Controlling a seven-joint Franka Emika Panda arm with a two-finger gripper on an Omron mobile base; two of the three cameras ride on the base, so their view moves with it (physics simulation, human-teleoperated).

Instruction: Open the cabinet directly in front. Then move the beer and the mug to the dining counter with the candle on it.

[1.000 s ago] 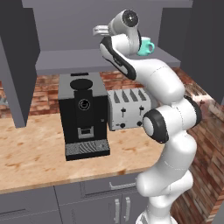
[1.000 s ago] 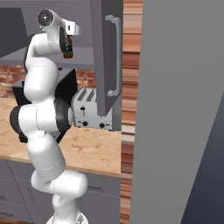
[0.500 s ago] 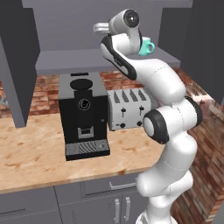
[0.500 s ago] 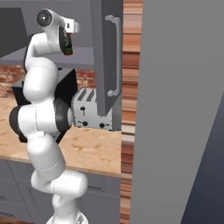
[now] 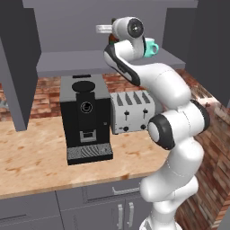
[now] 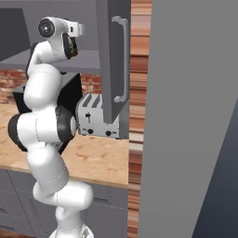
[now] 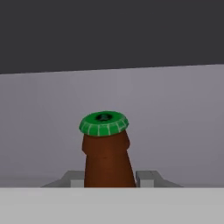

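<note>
The cabinet [image 5: 67,63] stands with both doors swung wide, so its shelf is reachable above the worktop [image 5: 36,157] with the coffee machine [image 5: 86,117] and toaster [image 5: 132,112]. The arm reaches up to that shelf. The gripper [image 7: 109,177] is clamped on the beer [image 7: 107,153], fingers [image 7: 146,177] touching either side of its neck, probably for lifting out. The mug [image 5: 150,47] waits on the shelf just beside it.

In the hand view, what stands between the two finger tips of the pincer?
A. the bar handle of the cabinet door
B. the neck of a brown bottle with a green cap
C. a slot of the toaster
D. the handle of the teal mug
B: in the hand view the brown neck of the beer, with its green cap, rises between the two tips of the pincer.
</note>
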